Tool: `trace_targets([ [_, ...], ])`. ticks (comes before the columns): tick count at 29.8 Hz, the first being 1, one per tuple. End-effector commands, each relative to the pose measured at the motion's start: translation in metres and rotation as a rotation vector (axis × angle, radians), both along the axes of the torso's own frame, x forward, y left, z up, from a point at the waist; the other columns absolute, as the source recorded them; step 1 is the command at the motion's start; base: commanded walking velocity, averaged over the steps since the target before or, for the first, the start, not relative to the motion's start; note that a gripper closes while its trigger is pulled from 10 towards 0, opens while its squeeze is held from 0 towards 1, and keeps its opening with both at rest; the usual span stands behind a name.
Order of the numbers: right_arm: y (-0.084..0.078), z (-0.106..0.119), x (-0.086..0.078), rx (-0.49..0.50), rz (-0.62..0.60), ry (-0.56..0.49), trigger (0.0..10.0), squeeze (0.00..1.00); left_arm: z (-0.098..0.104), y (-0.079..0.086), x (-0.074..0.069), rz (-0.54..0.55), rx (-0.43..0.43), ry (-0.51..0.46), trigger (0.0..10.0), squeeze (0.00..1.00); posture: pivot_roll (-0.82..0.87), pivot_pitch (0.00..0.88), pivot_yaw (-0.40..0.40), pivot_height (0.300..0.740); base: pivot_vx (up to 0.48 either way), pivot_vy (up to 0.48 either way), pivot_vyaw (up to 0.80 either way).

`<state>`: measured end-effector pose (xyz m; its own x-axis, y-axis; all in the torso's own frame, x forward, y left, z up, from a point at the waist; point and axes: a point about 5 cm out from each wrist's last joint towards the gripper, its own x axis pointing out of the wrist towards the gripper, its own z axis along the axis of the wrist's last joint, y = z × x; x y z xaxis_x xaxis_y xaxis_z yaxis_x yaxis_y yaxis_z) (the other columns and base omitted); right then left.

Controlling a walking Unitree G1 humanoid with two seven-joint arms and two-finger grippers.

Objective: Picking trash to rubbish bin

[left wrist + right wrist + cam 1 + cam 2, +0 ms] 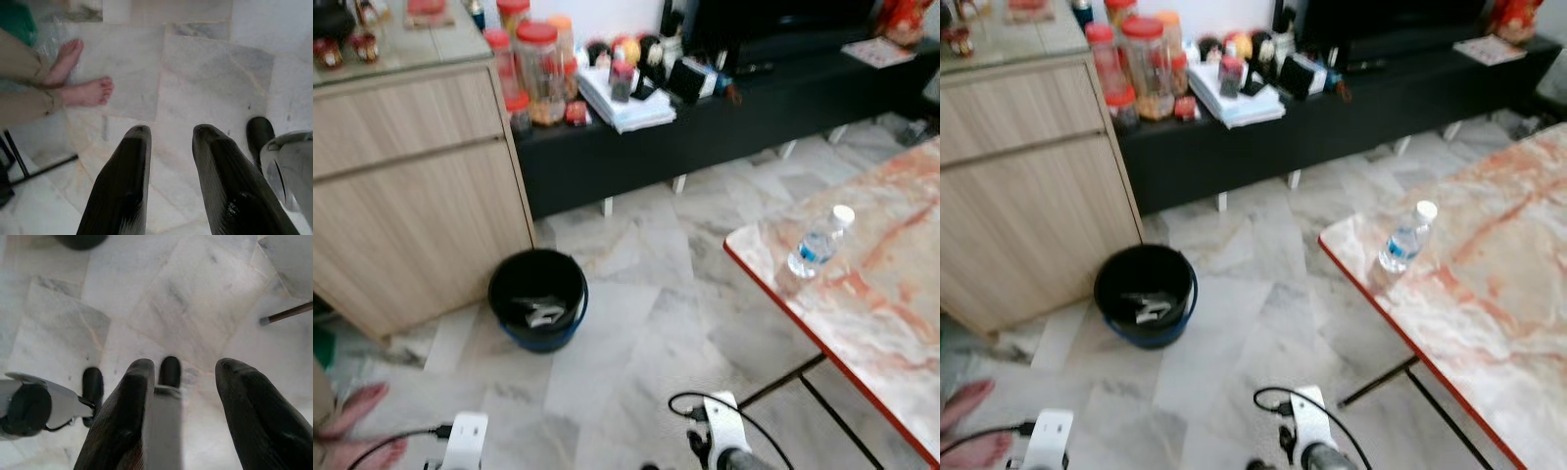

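Left gripper (pixel 168 147) hangs low over the marble floor (pixel 646 323), its two black fingers (pixel 124 181) apart with bare tile between them, nothing held. A person's bare feet (pixel 80 81) and tan trouser legs stand on the floor just beyond it; the same feet (pixel 352 421) show at the robot's lower left in the eye views. Right gripper (pixel 183 382) also points down at the floor, fingers (pixel 127 406) spread, nothing held; a thin dark table leg (pixel 288 313) crosses the tile nearby. Both wrists (pixel 724 431) sit at the bottom edge of the eye views, well short of any trash. Ahead and to the left, a black bin (pixel 538 299) with a blue base stands on the floor just beside a light wood cabinet (pixel 411 186); something pale lies inside it. To the right, a clear plastic bottle (pixel 819 242) with white cap and blue label stands upright on a marbled, red-edged table (pixel 891 294), near its corner, well apart from the bin. Behind, a low black bench (pixel 724 117) carries red-lidded jars (pixel 540 73), papers and small clutter.
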<state>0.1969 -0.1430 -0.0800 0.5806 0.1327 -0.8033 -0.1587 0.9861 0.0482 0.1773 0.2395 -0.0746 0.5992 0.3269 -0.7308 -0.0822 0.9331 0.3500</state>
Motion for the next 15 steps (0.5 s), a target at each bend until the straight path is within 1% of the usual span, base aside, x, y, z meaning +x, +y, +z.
trace_targets([
  [1,-0.0043,-0.0037,-0.0069,-0.014,-0.009,0.028,10.0,0.0,-0.0017,-0.0024,-0.0023,-0.002,0.001,0.006,10.0,0.0,0.12,0.145,-0.04,0.74,-0.285,0.262,-0.79],
  [4,-0.0043,-0.0038,-0.007,-0.015,-0.009,0.028,10.0,0.0,-0.0015,-0.0017,-0.0024,-0.006,0.015,0.01,10.0,0.0,0.12,0.145,-0.04,0.74,0.0,0.0,-0.79],
  [15,-0.0039,-0.0039,-0.0072,-0.021,-0.007,0.03,10.0,0.0,-0.0014,0.0009,-0.0036,0.0,0.02,0.013,10.0,0.0,0.12,0.145,-0.037,0.74,0.0,0.0,-0.79],
])
